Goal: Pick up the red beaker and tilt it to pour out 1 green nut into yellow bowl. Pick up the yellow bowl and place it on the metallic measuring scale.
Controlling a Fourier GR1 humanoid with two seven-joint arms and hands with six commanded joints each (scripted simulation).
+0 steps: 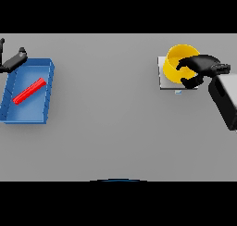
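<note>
The yellow bowl (177, 58) stands on the metallic measuring scale (162, 80) at the far right of the table. My right hand (200, 66) reaches in from the right and is shut on the bowl, its fingers curled over the bowl's near right rim. The red beaker (28, 91) lies on its side, slanted, inside a blue tray (42, 115) at the far left. My left hand (12, 61) hovers open at the tray's far left corner, apart from the beaker. No green nut shows; the bowl's inside is partly hidden by the hand.
The blue tray sits close to the table's left edge. Grey tabletop (109, 109) stretches between the tray and the scale.
</note>
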